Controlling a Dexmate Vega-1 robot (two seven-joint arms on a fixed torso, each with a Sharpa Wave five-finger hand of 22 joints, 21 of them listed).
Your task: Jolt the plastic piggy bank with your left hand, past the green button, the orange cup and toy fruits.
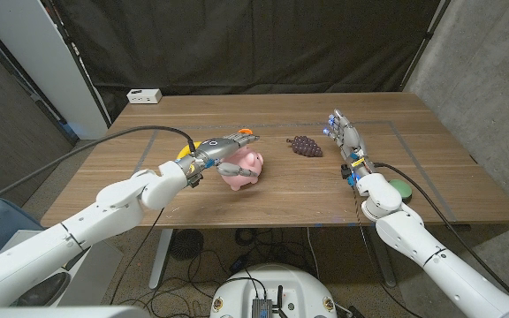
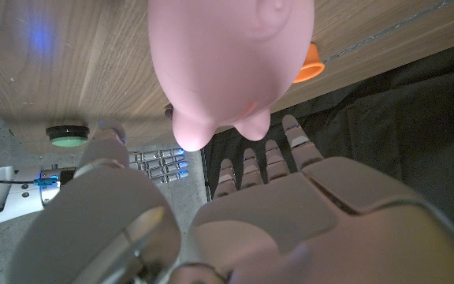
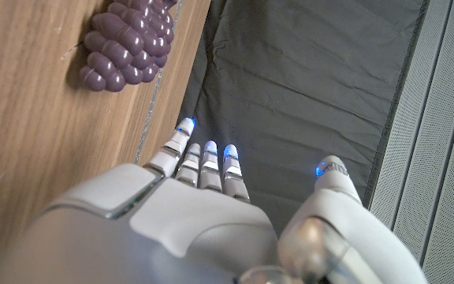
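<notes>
The pink plastic piggy bank [image 1: 244, 168] stands near the table's middle, and shows large and close in the left wrist view [image 2: 231, 63]. My left hand [image 1: 220, 155] is right against its left side, holding nothing. The fingers [image 2: 268, 162] are straight and apart and reach along the pig's far side. The orange cup [image 1: 246, 132] peeks out just behind those fingers [image 2: 310, 65]. Purple toy grapes [image 1: 306, 146] lie to the right of the pig [image 3: 127, 39]. The green button [image 1: 402, 188] [image 2: 68, 136] sits by my right forearm. My right hand [image 1: 344, 135] stands open, fingers straight [image 3: 211, 221].
A yellow object [image 1: 184, 151] shows partly behind my left wrist. A white box [image 1: 144, 95] sits at the table's far left edge. Black curtain hangs behind the table [image 1: 237, 212].
</notes>
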